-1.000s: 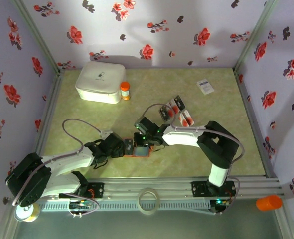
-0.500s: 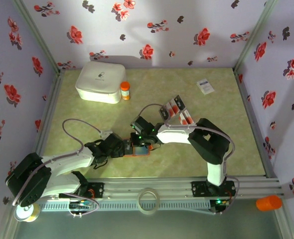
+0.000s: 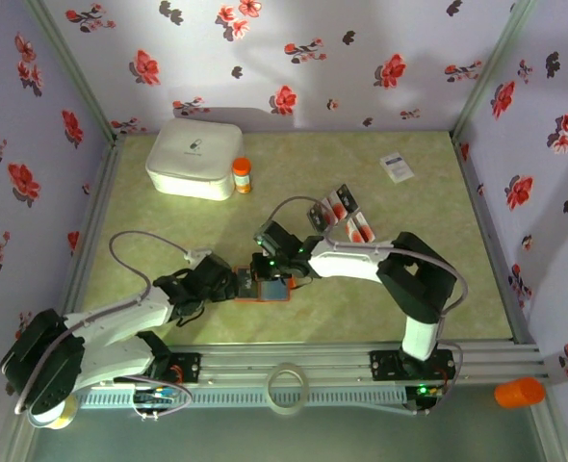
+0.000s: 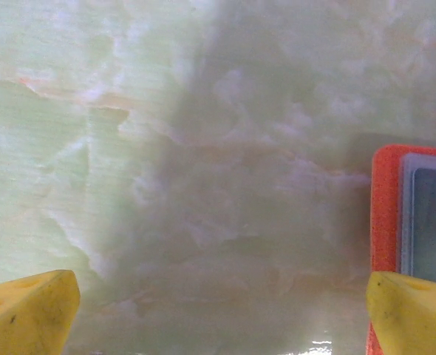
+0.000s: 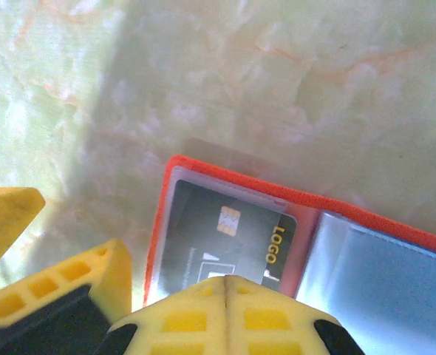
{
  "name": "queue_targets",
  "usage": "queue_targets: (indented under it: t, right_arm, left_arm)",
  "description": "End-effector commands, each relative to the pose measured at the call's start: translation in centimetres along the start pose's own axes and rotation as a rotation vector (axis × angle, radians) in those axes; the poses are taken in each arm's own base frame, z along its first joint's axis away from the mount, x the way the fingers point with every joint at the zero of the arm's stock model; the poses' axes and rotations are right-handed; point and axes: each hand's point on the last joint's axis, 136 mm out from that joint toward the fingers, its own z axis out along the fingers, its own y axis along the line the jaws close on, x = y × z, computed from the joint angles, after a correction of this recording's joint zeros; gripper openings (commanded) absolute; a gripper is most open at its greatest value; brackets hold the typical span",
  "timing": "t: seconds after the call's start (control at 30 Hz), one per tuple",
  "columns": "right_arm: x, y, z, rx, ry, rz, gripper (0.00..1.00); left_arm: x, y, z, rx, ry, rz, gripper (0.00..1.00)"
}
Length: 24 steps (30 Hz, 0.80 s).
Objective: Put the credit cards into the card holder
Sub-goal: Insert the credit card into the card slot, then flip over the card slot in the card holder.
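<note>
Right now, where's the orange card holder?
In the top view the card holder lies open at the front middle of the table, the left gripper at its left edge and the right gripper over it.

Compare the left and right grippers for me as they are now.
The left gripper is open wide; the right gripper is nearly shut, tips almost together. The left one sits over bare table beside the card holder; the right one is over a card in it. Both have yellow fingers.
</note>
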Motion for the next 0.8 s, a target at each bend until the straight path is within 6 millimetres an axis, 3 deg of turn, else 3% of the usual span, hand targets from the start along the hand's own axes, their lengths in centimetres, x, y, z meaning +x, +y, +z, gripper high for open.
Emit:
queue_targets:
  t: [0.0, 0.43, 0.6, 0.77]
  right_arm:
    - [0.7, -0.3, -0.9, 0.014, 0.001, -0.012, 0.02]
    - [2.6, 0.1, 0.3, 0.004, 0.024, -0.014, 0.02]
    - [1.7, -0.2, -1.1, 0.039, -0.010, -0.044, 0.02]
    - [0.4, -2.6, -2.7, 0.106, -0.041, -0.044, 0.02]
  left_arm:
    - [-0.3, 0.5, -0.3, -0.020, 0.002, -0.004, 1.00]
    - [0.4, 0.6, 0.2, -0.018, 0.016, -0.006, 1.00]
    - [-0.4, 0.2, -0.4, -0.007, 0.008, 0.006, 1.00]
    - [-1.6, -1.3, -1.4, 0.045, -0.002, 0.011, 1.00]
